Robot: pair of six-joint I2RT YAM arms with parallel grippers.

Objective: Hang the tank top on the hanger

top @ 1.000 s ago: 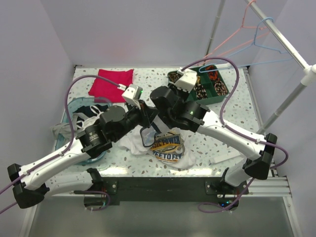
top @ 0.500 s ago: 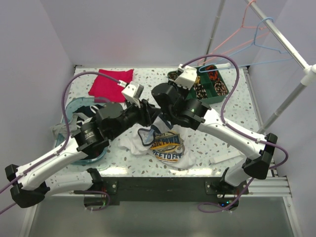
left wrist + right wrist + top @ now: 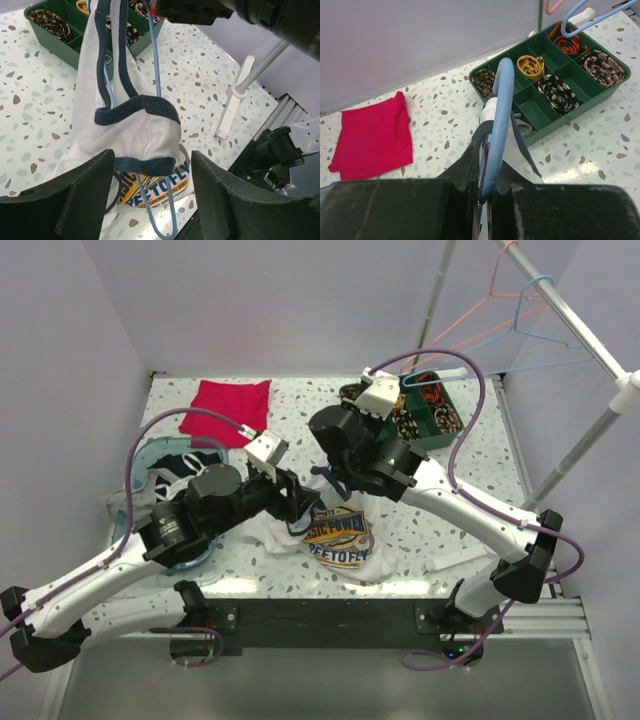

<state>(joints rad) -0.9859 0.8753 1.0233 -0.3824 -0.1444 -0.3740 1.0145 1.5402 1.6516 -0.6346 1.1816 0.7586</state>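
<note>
My right gripper (image 3: 487, 187) is shut on the light-blue wire hanger (image 3: 499, 115), holding it upright above the table. The white tank top (image 3: 125, 115) hangs from it by a navy-trimmed strap. Its yellow-and-blue graphic (image 3: 338, 532) lies on the table below. The hanger's wire (image 3: 156, 65) runs down through the shirt's opening. My left gripper (image 3: 152, 165) is open just short of the hanging cloth, with the navy hem between its fingers but apart from them. In the top view my left gripper (image 3: 293, 502) sits left of my right gripper (image 3: 325, 472).
A green compartment tray (image 3: 447, 437) with rolled items stands at the back right. A red folded cloth (image 3: 225, 405) lies at the back left. A clear tub (image 3: 140, 465) holds other garments on the left. A rail at the right carries a pink hanger (image 3: 480, 330) and another blue one (image 3: 545, 300).
My left gripper has opened, let go of the tank top and drawn back toward the lower left. The right gripper still holds the hanger with the shirt on it.
</note>
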